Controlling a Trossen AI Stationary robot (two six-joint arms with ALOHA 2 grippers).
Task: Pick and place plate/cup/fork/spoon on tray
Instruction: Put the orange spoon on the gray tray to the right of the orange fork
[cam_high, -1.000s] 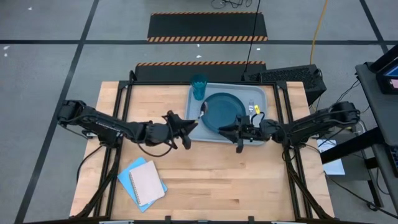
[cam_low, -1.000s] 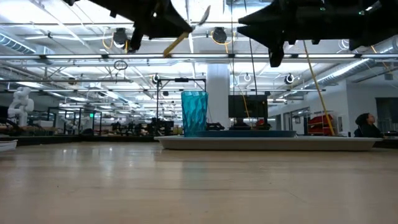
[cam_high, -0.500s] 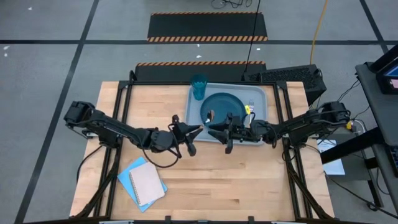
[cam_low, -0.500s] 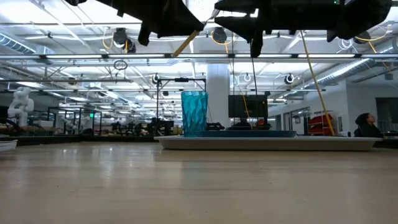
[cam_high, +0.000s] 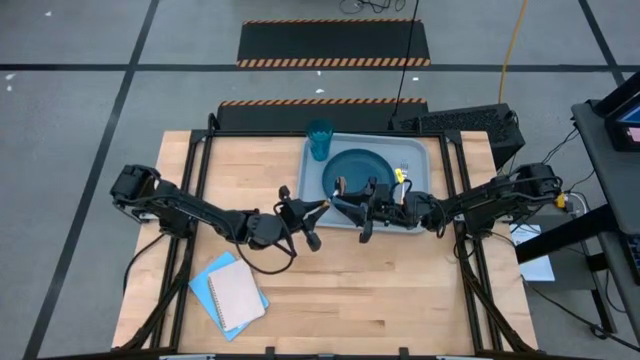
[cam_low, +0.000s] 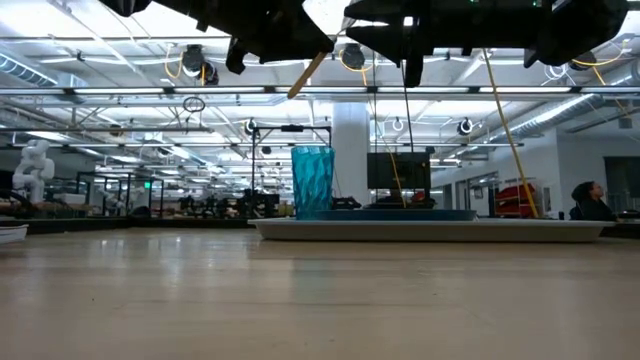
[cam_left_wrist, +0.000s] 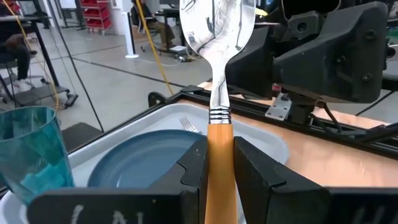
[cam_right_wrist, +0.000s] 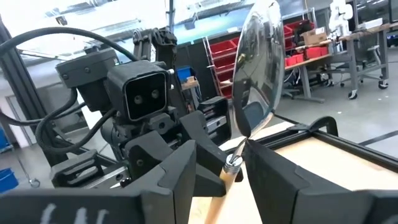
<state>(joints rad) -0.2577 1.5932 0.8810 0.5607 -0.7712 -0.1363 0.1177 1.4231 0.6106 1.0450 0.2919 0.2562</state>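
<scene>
My left gripper (cam_high: 305, 213) is shut on the spoon (cam_high: 330, 192), held in the air at the near left edge of the tray (cam_high: 425, 150). My right gripper (cam_high: 352, 208) faces it, open, with a finger on either side of the spoon's neck (cam_right_wrist: 233, 163); I cannot tell if they touch. The plate (cam_high: 360, 168) lies on the tray. The cup (cam_high: 320, 138) stands upright at the tray's far left corner. The fork's tines (cam_high: 404, 169) show right of the plate; my right arm hides its handle. My left gripper pinches the spoon's orange-yellow handle (cam_left_wrist: 217, 163) between its two fingers. The fingers lie along the handle and come from the table's left, slanting toward the far side. The spoon is lifted clear, and its bowl (cam_left_wrist: 214, 25) points away from the gripper over the plate's near left part.
A blue and a white notebook (cam_high: 232, 290) lie at the table's near left. The table's near right part is bare wood. A dark stand and cables are beyond the table's far right corner (cam_high: 470, 122).
My left gripper has carried the spoon toward the table's right, over the tray's near left edge. My right gripper has gone toward the table's left along the tray's near edge until its fingers stand around the spoon's neck.
</scene>
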